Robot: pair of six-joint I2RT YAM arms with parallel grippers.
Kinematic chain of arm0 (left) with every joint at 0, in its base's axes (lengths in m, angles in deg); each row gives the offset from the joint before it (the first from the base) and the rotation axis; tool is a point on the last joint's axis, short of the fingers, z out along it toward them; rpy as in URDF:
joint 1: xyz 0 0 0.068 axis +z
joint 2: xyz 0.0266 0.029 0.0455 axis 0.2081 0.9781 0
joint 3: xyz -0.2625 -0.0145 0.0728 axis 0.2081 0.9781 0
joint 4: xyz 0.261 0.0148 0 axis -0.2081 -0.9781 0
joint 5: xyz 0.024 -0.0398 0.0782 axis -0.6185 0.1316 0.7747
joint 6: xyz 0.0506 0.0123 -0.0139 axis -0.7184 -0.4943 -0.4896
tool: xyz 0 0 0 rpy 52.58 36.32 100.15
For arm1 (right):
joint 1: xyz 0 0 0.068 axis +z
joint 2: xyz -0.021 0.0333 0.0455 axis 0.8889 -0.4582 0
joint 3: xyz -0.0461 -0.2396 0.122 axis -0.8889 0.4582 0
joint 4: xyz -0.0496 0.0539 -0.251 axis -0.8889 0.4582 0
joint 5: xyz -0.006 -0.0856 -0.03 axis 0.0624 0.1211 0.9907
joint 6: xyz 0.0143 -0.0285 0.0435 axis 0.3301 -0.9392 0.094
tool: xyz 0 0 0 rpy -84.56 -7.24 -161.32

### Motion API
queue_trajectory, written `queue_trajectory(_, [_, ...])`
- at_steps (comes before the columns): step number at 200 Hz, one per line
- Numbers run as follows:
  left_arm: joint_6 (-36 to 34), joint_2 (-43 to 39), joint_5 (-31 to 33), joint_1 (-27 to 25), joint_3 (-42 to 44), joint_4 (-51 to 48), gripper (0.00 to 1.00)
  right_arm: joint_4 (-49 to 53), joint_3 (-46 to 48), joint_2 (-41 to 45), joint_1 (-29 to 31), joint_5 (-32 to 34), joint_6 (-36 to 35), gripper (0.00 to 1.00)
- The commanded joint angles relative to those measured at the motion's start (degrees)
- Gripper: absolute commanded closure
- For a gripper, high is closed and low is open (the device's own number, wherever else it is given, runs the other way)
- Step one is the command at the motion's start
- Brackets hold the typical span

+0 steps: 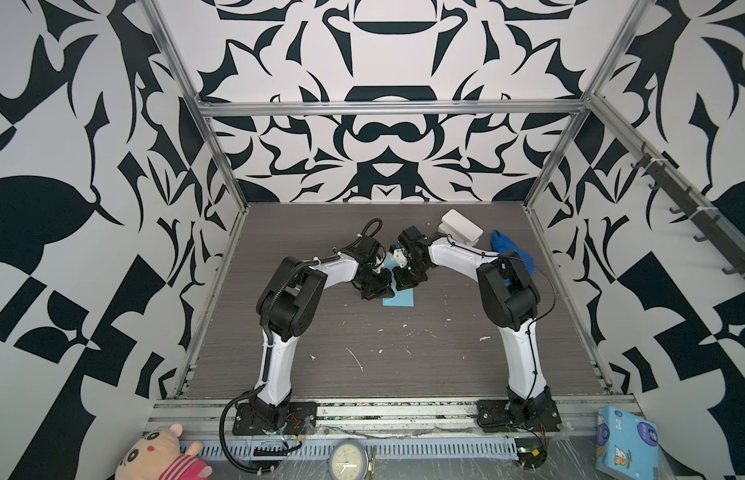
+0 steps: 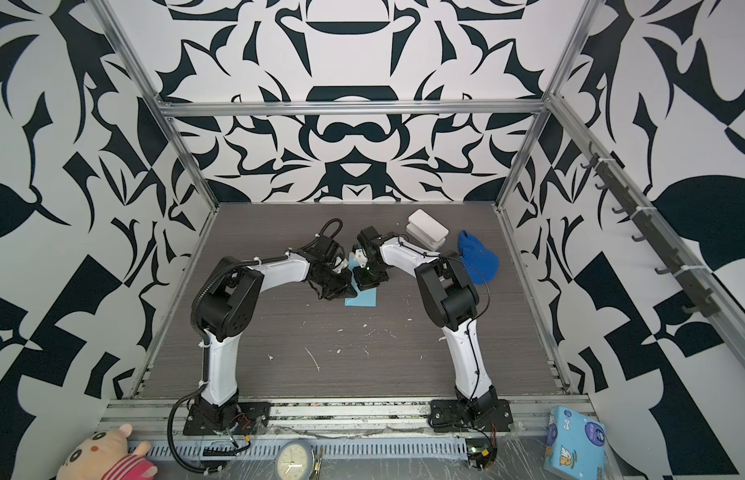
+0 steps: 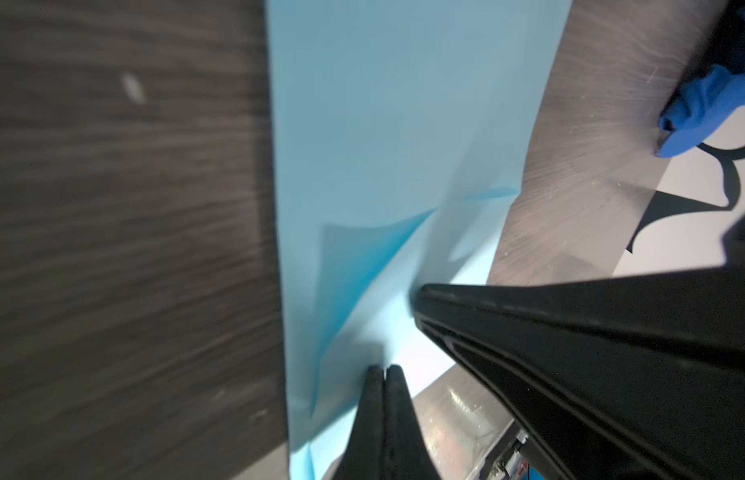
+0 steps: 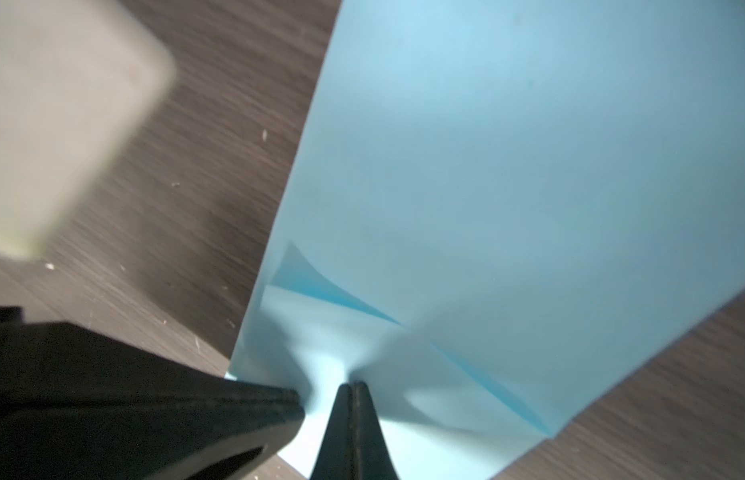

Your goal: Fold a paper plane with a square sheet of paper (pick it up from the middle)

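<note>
The square sheet of paper (image 1: 400,298), just 12 o'clock of the table (image 1: 362,374) centre, is pinched between the closed left gripper (image 3: 383,370) and, at its 3 o'clock, the closed right gripper (image 4: 353,386); pickup is judged done; nearly all folding remains.

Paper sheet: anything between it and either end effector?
Nothing visible. The left end effector and the right end effector are both shut on the light-blue paper sheet, close together. The white box and the blue cloth lie farther back on the right, apart from the sheet.
</note>
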Motion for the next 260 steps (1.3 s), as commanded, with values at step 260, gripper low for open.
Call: queue_trajectory(260, [2.6,-12.8,2.2,3.4,8.1,6.3,0.83,-12.9,4.6,10.7,-1.9,-5.7,9.8,0.94])
